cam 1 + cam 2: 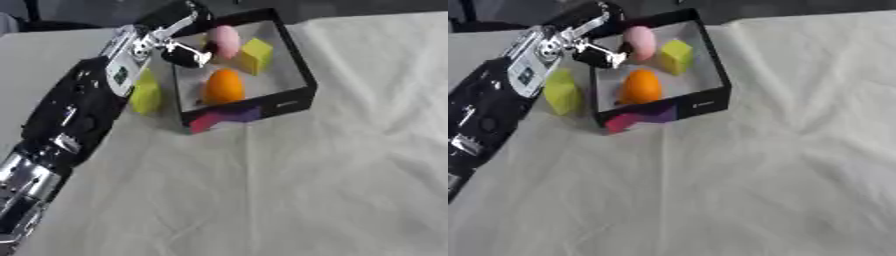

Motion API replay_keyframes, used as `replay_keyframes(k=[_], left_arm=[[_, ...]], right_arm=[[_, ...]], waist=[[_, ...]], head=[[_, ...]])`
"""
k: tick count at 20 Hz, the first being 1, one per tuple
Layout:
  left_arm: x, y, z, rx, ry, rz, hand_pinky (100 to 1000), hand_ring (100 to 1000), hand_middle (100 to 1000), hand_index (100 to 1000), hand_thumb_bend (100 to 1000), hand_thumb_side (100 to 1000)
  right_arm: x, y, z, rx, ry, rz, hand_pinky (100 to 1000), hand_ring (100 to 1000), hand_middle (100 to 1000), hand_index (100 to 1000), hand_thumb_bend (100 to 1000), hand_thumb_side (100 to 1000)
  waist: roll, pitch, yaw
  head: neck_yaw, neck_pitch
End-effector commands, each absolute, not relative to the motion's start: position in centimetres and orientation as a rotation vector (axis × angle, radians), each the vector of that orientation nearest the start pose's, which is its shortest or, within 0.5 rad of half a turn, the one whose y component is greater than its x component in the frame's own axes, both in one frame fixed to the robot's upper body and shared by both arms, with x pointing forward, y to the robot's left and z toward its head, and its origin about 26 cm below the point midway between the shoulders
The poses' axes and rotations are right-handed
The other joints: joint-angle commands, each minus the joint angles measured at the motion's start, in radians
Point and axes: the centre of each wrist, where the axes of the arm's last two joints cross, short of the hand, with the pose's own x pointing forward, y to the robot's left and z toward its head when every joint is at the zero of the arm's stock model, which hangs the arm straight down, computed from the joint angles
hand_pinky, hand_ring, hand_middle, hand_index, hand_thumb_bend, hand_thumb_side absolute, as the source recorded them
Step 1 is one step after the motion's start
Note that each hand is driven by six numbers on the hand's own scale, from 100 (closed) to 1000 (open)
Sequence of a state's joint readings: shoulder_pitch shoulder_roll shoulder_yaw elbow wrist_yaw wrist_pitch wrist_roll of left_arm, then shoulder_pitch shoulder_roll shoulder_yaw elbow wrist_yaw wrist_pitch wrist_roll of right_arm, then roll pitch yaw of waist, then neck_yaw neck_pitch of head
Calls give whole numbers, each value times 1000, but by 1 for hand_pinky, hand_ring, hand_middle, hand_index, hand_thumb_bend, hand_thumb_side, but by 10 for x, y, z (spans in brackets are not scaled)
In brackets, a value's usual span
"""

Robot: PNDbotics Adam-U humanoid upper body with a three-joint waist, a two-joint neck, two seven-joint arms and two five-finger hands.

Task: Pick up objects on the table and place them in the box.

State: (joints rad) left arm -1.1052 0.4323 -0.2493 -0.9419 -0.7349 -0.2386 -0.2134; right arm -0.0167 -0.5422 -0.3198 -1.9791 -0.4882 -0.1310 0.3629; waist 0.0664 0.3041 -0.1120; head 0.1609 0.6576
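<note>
1. Objects left outside the box are few; the pink and purple patch nearest the viewer is a print on the box's near wall at its left corner.
2. Just left of the box (293, 102), a yellow-green block (145, 94) stands on the table, close beside the box's left wall and partly tucked under the robot's left forearm.
3. Inside the black box, on its pale floor, lie an orange egg-shaped object (224, 86) toward the near wall, a yellow cube (255, 55) further back on the right, and a pink egg-shaped object (226, 41) at the far end.
4. The left hand (182, 50) reaches in from the view's left and hangs over the box's far left corner, its dark fingers curled just beside the pink object. I cannot tell whether they grip it or are merely next to it, so the hand's state is unclear.
5. The right hand is not in view.
6. In my judgement the coming move turns on the yellow-green block: it lies near and left of the hand, back along the forearm, so the left hand is the one placed to take it after drawing back.
</note>
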Motion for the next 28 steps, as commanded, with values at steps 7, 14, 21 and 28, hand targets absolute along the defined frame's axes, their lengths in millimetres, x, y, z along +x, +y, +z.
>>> replay_keyframes(k=[7,14,21,28], left_arm=[[474,246,315,888,-1931,-1471,900,811,775,859,218,465],[455,304,349,863,-1722,-1586,907,835,778,848,178,584],[436,364,364,850,-1442,-1609,896,835,753,833,334,915],[442,365,348,796,-1248,-1734,950,851,744,811,492,1000]], right_arm=[[246,-391,189,8,-2174,488,901,618,631,864,100,547],[241,-396,184,-29,-2161,477,901,618,631,864,100,545],[233,-402,175,-93,-2130,448,900,616,628,862,100,546],[232,-403,173,-97,-2126,446,899,615,626,860,100,544]], waist=[[-7,-12,17],[-5,-21,38],[-6,-39,78],[-8,-47,86]], head=[[-25,1],[-55,16],[-98,36],[-106,39]])
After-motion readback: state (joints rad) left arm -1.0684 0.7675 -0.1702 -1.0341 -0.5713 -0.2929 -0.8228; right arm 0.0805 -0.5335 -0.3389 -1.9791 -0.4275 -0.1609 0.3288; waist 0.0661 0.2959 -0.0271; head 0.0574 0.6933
